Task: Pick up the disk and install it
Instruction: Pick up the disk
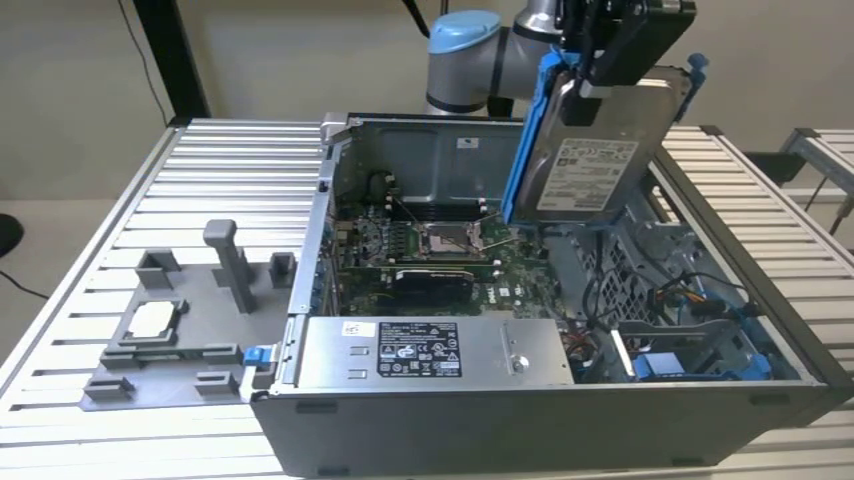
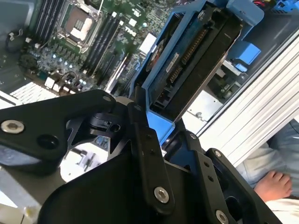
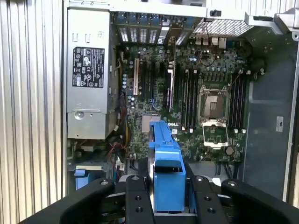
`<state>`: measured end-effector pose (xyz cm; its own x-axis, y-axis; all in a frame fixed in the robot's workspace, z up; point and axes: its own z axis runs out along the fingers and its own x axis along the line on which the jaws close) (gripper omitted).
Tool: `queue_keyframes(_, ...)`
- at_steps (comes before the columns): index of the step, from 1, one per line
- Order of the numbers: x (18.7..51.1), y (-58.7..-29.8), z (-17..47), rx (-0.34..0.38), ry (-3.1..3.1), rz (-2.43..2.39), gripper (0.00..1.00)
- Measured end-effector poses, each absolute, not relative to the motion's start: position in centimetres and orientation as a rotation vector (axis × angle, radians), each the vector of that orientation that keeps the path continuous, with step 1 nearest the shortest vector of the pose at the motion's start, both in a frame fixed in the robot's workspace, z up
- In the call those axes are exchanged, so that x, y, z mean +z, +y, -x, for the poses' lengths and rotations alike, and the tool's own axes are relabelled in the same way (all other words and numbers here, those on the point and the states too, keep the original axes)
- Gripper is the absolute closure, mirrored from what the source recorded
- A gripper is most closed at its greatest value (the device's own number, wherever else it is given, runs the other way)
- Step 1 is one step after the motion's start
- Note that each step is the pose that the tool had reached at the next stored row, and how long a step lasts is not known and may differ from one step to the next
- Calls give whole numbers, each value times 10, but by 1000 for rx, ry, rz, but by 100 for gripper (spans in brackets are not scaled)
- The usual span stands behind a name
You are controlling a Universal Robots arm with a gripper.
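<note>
The disk point(image 1: 594, 150) is a silver-grey hard drive with a white label, framed by a blue carrier. It hangs upright and tilted above the open computer case point(image 1: 534, 410), over the motherboard's right part in the exterior view. My gripper point(image 1: 603, 72) is shut on the disk's upper end. In the second wrist view the disk point(image 2: 187, 60) sticks out from between the black fingers point(image 2: 142, 140), connector edge showing. In the first wrist view the blue carrier point(image 3: 166, 163) sits clamped in my gripper point(image 3: 167, 189), above the motherboard point(image 3: 196, 107).
A grey power-supply box point(image 1: 427, 350) lies along the case's front wall. Blue drive-bay parts point(image 1: 694, 360) and cables sit at the case's right end. A grey fixture point(image 1: 174, 340) with a small silver chip point(image 1: 151, 318) is on the exterior view's left. A person's bare foot rests beside the table.
</note>
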<state>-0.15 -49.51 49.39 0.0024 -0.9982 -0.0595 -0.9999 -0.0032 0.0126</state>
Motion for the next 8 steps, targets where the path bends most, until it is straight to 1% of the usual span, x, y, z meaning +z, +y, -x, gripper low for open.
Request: queue_keyframes(8, 492, -512, -6, 79, 2195, 2200, 100)
